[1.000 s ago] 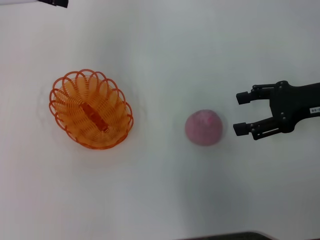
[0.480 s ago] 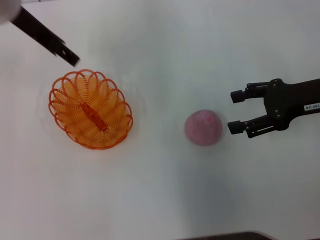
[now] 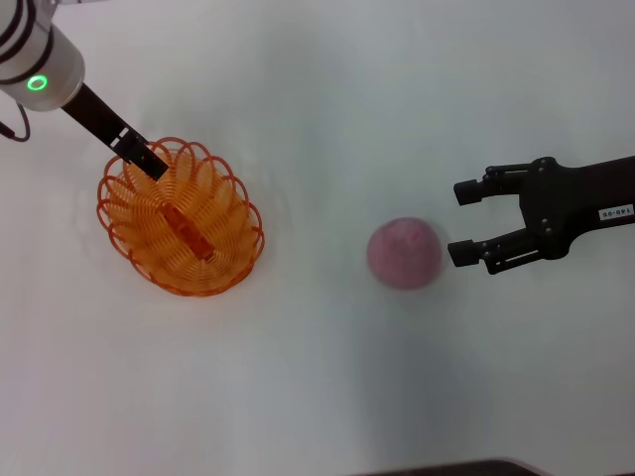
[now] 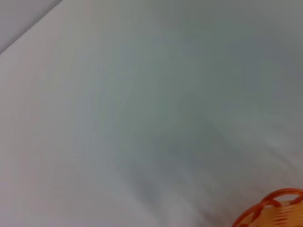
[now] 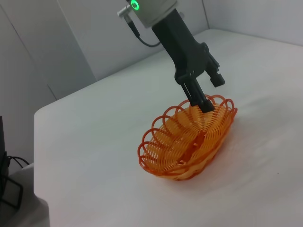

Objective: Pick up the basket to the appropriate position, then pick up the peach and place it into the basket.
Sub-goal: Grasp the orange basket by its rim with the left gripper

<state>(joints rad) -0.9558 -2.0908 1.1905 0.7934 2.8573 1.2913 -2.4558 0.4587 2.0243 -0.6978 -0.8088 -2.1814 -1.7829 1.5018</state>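
Left tool point(image 3: 149, 162) descended; fingertips visible at basket point(image 3: 181, 218) rim.

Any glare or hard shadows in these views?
Head view: even light, soft shadows round the basket and the peach beside the right pincer, no glare. Right wrist view: left pincer at the basket rim casts no hard shadow. Left wrist view: table faintly shaded.

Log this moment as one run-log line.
left gripper: open, straddling basket far rim | right gripper: open, beside peach, apart | peach: on table, outside basket | basket: not lifted
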